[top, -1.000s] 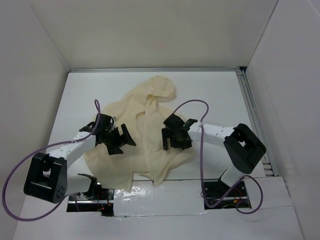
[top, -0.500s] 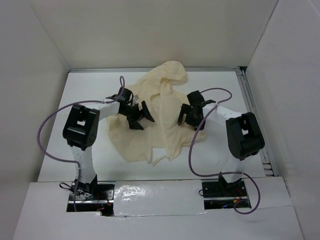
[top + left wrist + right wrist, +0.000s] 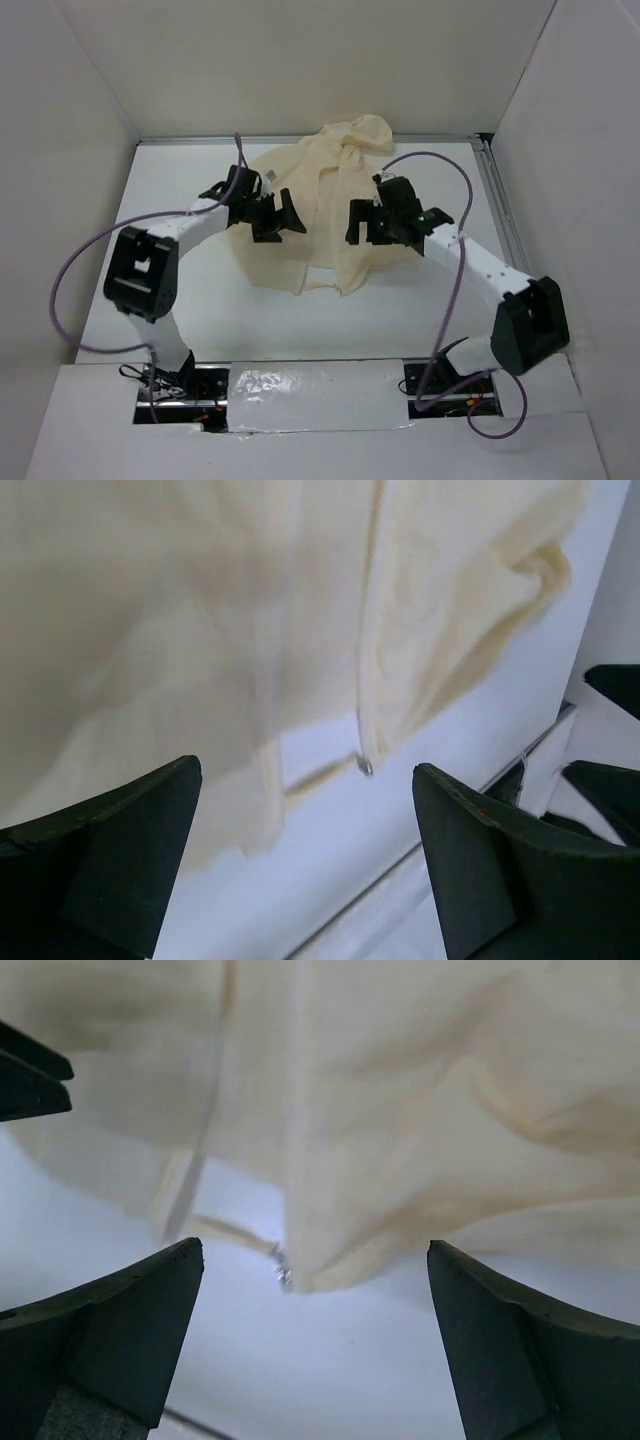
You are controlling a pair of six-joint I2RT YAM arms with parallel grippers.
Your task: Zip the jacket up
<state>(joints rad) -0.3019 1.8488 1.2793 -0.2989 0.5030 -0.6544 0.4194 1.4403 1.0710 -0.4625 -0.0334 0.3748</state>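
On the far half of the white bench [image 3: 300,330], the jacket [image 3: 310,195] lies spread out and rumpled. Its hood is bunched against the back wall and its hem is turned toward the arm bases. We see the left tool [image 3: 276,214] over the jacket's left panel and the right tool [image 3: 364,222] over its right panel, with the centre front running between them.

From the left wrist, we find the left tool [image 3: 305,775] with its fingers [image 3: 130,850] spread wide and nothing clamped between them. Cream cloth fills the upper part of that view. The zipper edge [image 3: 366,630] runs down it and ends at a small metallic pull [image 3: 367,768] near the hem. Beside the pull, a wedge of bare bench shows between the two front edges, so there the front lies open.

From the right wrist, the right tool [image 3: 315,1248] is also spread wide and grips nothing. The same pull [image 3: 283,1275] sits at the corner of the hem, roughly midway between its fingers [image 3: 120,1330]. Both tools' fingertips hang clear above the fabric.
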